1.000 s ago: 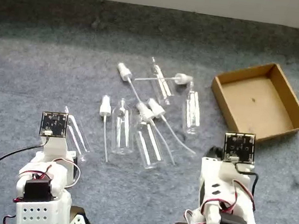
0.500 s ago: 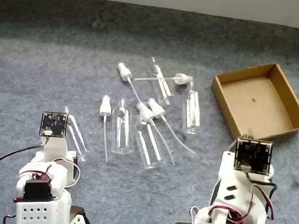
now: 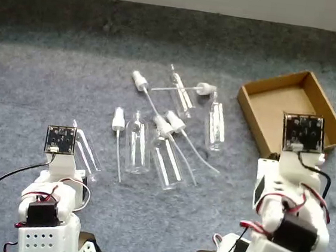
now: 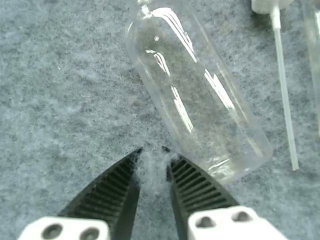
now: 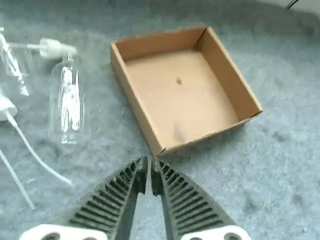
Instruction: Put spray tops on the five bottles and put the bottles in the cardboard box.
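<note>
step: we judge capping unstarted | left gripper [image 4: 152, 151] barely parted, right gripper [image 5: 149, 167] pressed together, both empty | next: we'd spread left around the clear plastic bottle [image 4: 200, 100] just beside it

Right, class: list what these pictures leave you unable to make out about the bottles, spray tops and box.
- High view: the left arm partly covers the nearest bottle.
- High view: the right arm hides part of the cardboard box's near wall.
- Left wrist view: that bottle's neck and a spray top's head are cut off by the picture's edge.
- High view: the bottle neck threads are too small to see.
</note>
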You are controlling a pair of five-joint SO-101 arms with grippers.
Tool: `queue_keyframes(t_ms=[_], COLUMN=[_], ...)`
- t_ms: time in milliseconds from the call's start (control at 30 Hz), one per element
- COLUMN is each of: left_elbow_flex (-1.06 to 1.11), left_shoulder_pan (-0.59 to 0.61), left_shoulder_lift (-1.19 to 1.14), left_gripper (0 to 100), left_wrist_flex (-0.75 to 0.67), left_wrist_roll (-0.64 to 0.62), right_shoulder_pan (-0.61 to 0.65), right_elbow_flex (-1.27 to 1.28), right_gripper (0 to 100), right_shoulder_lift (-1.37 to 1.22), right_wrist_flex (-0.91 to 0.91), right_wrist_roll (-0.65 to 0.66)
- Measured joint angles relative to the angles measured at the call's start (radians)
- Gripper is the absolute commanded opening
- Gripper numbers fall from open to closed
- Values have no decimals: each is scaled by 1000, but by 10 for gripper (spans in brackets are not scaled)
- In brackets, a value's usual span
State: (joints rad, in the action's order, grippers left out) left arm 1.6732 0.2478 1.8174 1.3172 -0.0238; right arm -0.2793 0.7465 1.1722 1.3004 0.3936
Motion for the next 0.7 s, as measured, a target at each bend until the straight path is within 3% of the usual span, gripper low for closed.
queue_keyframes(t_ms=[167,367,533,700], left_elbow_flex=[0,0,0,0], left_shoulder_pan=[0,0,0,0], left_shoulder_lift=[0,0,0,0], left_gripper=[5,5,5,5], left_wrist_flex=[0,0,0,0], left_wrist_roll=[0,0,0,0], right_shoulder_pan=[78,250,324,387], right_elbow_flex=[-153,-391,-628,-884], right_gripper=[152,159,162,255], right_shoulder_lift=[-262,-557,-812,-1103], right_wrist_flex=[101,204,288,342], right_wrist_roll=[0,-5,-92,-124])
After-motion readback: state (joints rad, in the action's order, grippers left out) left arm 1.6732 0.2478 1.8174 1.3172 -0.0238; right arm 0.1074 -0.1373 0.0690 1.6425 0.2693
